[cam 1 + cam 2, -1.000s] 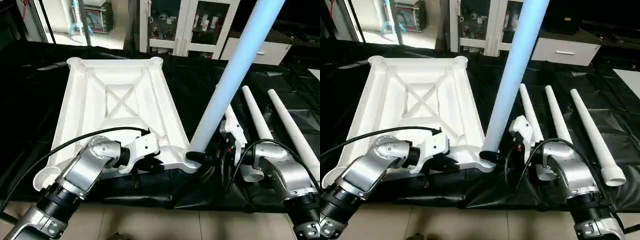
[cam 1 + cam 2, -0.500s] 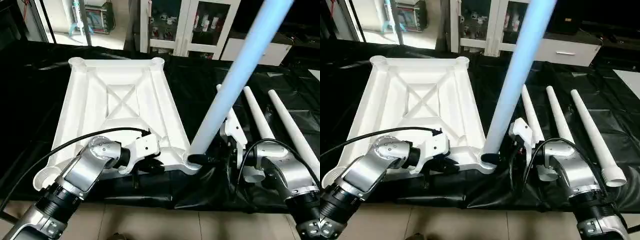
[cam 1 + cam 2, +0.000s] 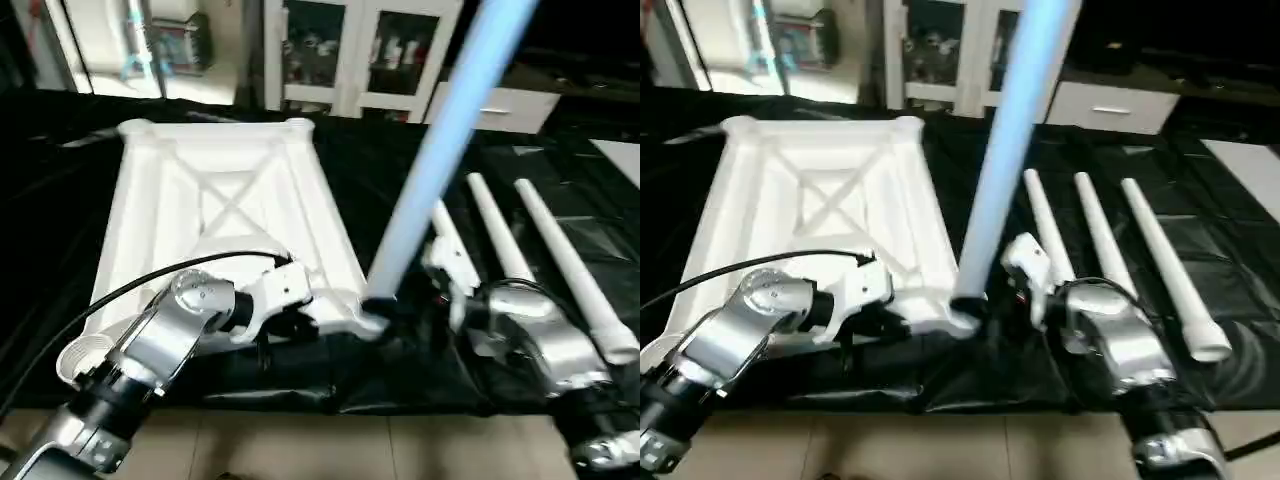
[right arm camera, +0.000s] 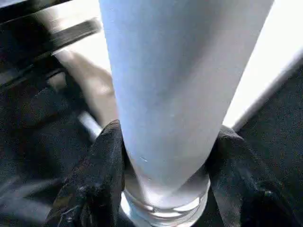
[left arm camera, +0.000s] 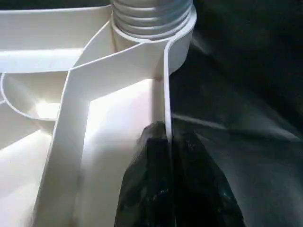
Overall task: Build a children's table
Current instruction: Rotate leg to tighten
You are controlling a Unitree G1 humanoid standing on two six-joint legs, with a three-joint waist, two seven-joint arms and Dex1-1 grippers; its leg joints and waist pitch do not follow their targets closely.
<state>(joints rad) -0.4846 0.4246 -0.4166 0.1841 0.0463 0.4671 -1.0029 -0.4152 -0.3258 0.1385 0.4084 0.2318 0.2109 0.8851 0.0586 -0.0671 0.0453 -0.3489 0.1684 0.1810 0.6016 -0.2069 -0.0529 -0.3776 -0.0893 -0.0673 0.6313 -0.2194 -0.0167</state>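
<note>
Leg (image 3: 440, 150) upright in top's (image 3: 180, 215) near corner socket, right gripper (image 4: 165, 189) clamped low on it, probably slick and tippy; left gripper (image 5: 168, 156) pinched on top's stiff rim.

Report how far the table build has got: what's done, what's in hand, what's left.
Done: the tabletop lies underside up on the black sheet. In hand: the first leg stands in the near right corner socket, tilted; the right end effector has a finger on each side of its base, while the left end effector pinches the top's near rim. Left: three legs lie beside the top, and three sockets stand open.
</note>
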